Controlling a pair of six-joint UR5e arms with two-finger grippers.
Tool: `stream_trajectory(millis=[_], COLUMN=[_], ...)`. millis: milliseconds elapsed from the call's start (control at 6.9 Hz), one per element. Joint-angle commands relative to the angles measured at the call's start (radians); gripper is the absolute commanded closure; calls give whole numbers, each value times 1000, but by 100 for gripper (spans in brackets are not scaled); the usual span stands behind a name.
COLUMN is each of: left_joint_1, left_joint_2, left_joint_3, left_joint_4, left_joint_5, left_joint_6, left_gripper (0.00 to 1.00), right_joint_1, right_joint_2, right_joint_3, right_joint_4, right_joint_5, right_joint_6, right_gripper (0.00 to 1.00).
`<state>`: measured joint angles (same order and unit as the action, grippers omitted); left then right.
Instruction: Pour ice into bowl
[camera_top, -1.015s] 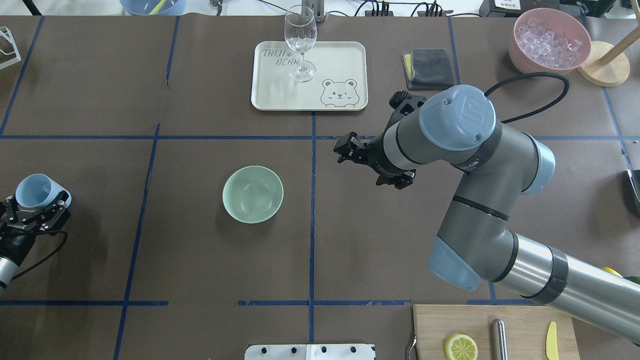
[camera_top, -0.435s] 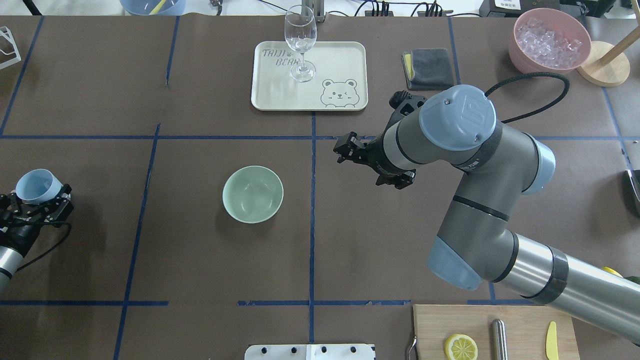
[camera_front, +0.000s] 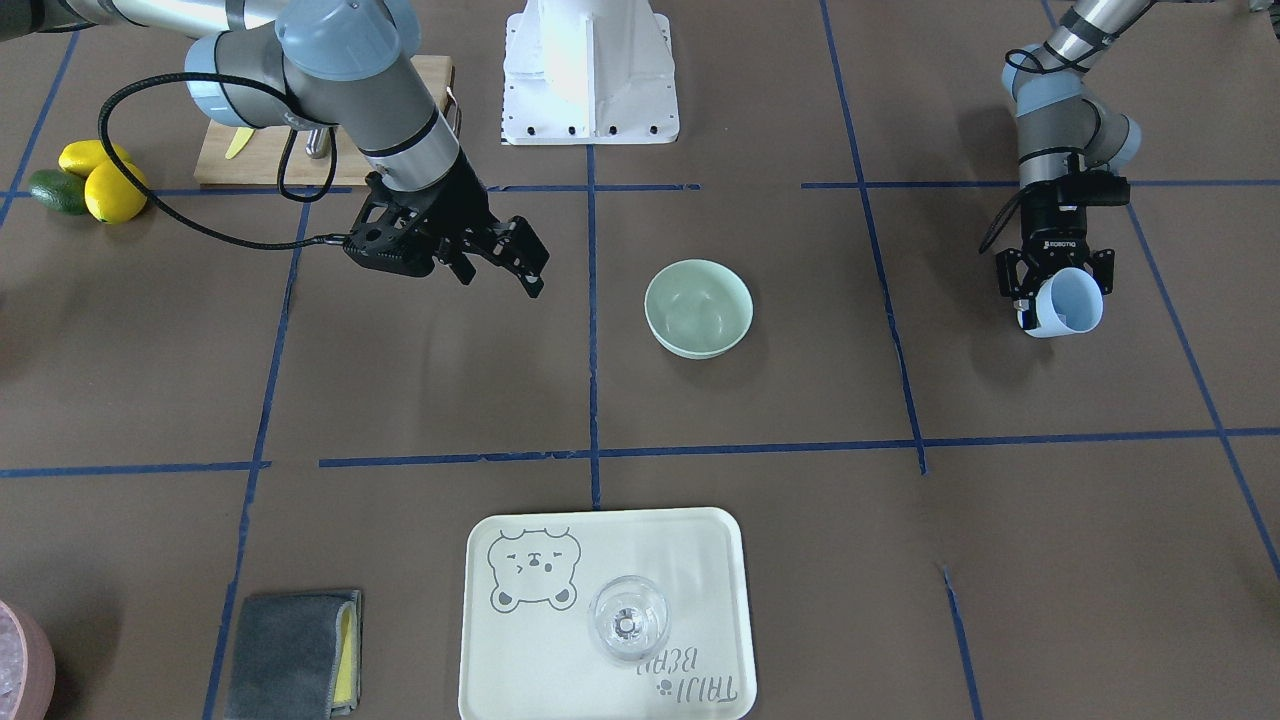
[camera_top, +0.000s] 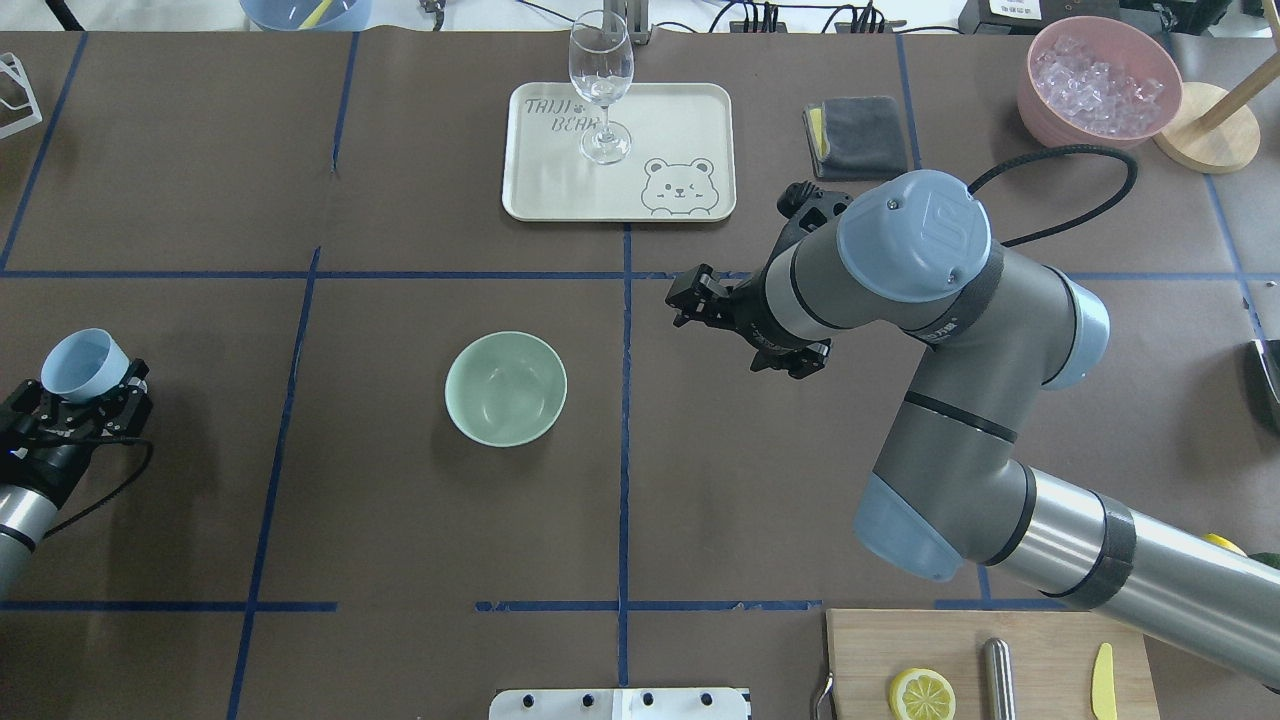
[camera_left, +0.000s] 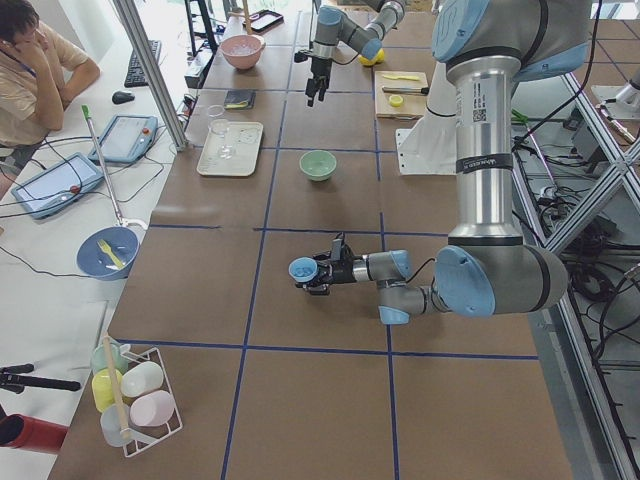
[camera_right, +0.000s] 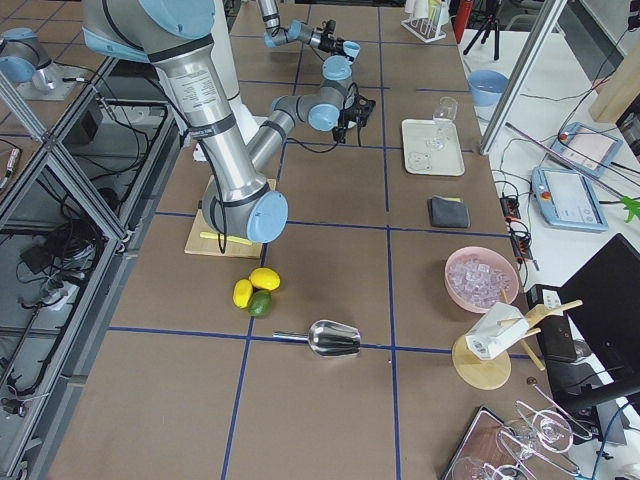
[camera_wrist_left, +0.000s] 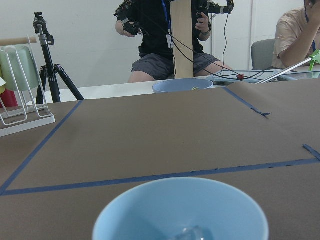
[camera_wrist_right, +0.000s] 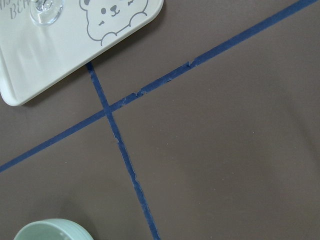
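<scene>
Two arms share the brown surface (camera_top: 400, 540), and only one looks busy. The big right arm (camera_top: 960, 340) reaches over the middle, its end effector (camera_front: 503, 268) spread wide and holding nothing, hanging to one side of the bowl (camera_top: 505, 390). That bowl sits empty near the centre, well apart from the left end effector (camera_top: 90, 393), which is still closing around a blue cup (camera_top: 80, 362), mouth up, out at the left edge. In the cup's bottom the wrist view shows at least one clear cube of ice (camera_wrist_left: 187, 234). I'd call this the grasp step, pour not yet begun. Next the cup has to travel across until it's above the bowl, kept level so nothing spills, then tip over the rim.
</scene>
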<state>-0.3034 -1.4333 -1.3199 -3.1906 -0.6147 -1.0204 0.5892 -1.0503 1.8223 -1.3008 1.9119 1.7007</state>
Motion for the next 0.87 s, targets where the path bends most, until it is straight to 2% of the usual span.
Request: stream_trajectory(millis=[0,145,290,435,580,725], left_joint_1=[-49,-86,-97,-89,-91,-73], left_joint_2=[-25,-45,-121,-175,-209,-264], left_joint_3=[-124,-187,-256,-313,-460,-542], left_joint_4=[-5,-2,30,167,365,661], left_joint_5=[-81,-130,-132,-170,-224,-229], left_joint_6=[244,443,582,644,748,816], left_gripper=[100,100,100,100,100,100], right_joint_1=[7,29,35,38,41,43], right_joint_2=[3,0,0,-4,-4,-8], right_joint_3=[9,20,22,22,22,22], right_joint_4=[0,0,0,0,0,0], right_joint_5=[-1,9,13,15,15,15], right_joint_6=[0,-10,-35,-36,-42,-42], right_gripper=[0,0,0,0,0,0])
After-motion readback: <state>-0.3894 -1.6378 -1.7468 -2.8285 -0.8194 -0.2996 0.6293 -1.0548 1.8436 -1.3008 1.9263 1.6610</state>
